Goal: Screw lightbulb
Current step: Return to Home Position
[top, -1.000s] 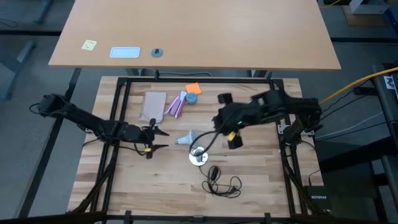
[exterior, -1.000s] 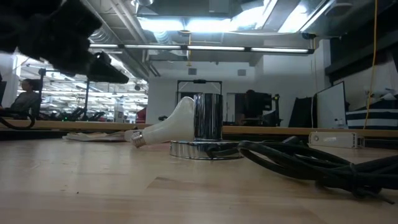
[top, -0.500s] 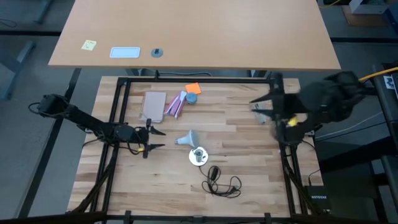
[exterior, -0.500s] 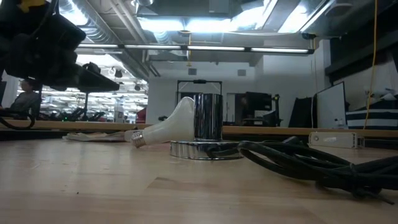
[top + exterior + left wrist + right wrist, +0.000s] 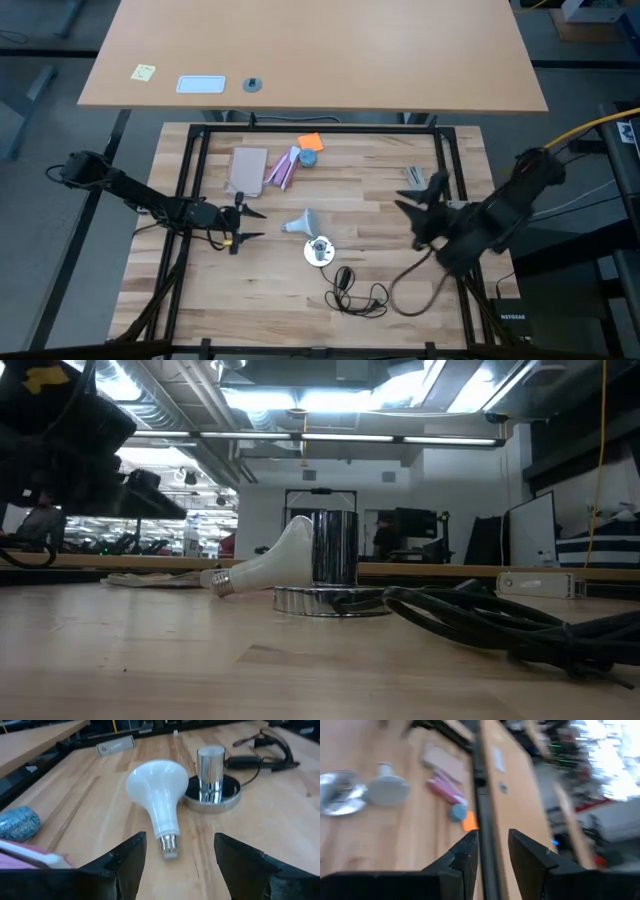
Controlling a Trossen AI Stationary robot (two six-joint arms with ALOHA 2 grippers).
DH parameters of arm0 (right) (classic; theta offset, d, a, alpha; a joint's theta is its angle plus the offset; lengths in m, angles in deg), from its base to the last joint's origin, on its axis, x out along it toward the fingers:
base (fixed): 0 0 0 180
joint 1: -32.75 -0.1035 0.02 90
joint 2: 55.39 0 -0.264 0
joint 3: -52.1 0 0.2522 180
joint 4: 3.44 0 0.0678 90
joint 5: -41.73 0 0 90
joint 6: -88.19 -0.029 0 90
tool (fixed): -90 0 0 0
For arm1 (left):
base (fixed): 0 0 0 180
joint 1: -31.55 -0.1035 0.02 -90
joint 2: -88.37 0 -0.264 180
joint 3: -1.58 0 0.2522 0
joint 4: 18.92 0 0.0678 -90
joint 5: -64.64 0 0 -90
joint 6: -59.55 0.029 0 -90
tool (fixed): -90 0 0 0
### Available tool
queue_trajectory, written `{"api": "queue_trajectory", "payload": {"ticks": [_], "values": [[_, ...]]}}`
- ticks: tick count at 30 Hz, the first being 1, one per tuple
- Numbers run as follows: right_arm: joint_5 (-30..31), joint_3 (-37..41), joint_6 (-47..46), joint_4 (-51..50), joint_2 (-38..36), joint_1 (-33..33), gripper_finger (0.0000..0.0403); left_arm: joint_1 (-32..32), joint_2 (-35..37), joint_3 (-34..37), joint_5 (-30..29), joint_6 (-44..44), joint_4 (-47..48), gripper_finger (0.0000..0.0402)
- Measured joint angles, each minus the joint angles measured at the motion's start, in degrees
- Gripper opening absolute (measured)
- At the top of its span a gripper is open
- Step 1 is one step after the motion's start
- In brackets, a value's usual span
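Pale wooden strips, smooth and matt, make up the work table [image 5: 380, 240], which is edged by a black metal frame and sits under ceiling strip lights in an open workshop hall, with a plain tan desk [image 5: 330, 50] beyond it. Near the table's middle stands the socket [image 5: 319, 250], a polished silvery disc with an upright chrome cylinder. Its thin dark cord [image 5: 357, 292] lies in loose loops just beside the socket, on the side away from the desk. The lightbulb [image 5: 299, 221], frosted white, lies on its side just beside the socket on the desk side, its round globe nearest the socket and its cone tapering to a ribbed metal base pointing away. The left gripper [image 5: 252, 224] is near that base, on the bulb's far side from the socket, dark fingers spread and holding nothing. The right gripper [image 5: 418, 193] is well apart from the socket on the opposite side, fingers parted and empty. Farther from the socket, toward the desk, lie a flat pink-and-white packet [image 5: 283, 168], a tan card [image 5: 248, 170], an orange scrap [image 5: 311, 142] and a small blue wad [image 5: 308, 158].
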Motion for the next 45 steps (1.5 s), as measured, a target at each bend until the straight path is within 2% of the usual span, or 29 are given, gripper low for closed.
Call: {"api": "queue_trajectory", "payload": {"ticks": [3,6,11,17,20,24,28,30,32,34,38,45], "values": [[8.96,12.0,-7.01,6.46,-0.32,-0.25,0.0112,0.0,0.0,0.0,0.0,0.01,2.49,0.0223],[14.11,22.32,-14.67,13.87,-0.32,-0.06,0.0112,0.0,0.0,0.0,0.0,0.02,5.02,0.0223],[15.38,36.61,-22.96,30.58,-0.32,1.9,0.0112,0.0,0.0,0.0,0.0,0.02,8.95,0.0223],[13.4,49.99,-22.83,57.39,-0.3,6.27,0.0112,0.0,0.0,0.0,0.0,0.02,13.55,0.0223],[7.26,54.59,-17.15,71.19,-0.3,9.88,0.0112,-0.02,0.0,0.0,-0.03,0.02,16.03,0.0223],[-5.86,58.39,0.3,92.27,0.04,15.73,0.0112,0.0,0.0,0.02,-0.03,0.02,18.77,0.0223],[-28.41,59.36,19.14,105.92,0.16,22.38,0.0112,-0.02,-0.02,0.02,-0.02,0.02,21.04,0.0223],[-39.58,59.35,23.76,107.93,-0.01,25.38,0.0112,0.0,0.0,0.02,-0.03,0.02,21.41,0.0223],[-47.55,59.35,26.24,108.17,-0.08,28.1,0.0112,0.0,0.02,0.02,-0.03,0.0,21.75,0.0223],[-50.81,59.35,26.46,105.59,-0.13,30.29,0.0112,0.0,0.02,0.02,-0.03,0.0,21.8,0.0223],[-51.03,59.61,25.14,97.37,-0.08,33.7,0.0112,-0.01,0.13,0.02,-0.03,0.0,21.9,0.0223],[-51.67,68.81,19.77,98.01,-0.08,36.27,0.0112,0.0,1.1,0.02,-0.03,0.04,22.23,0.0224]]}}
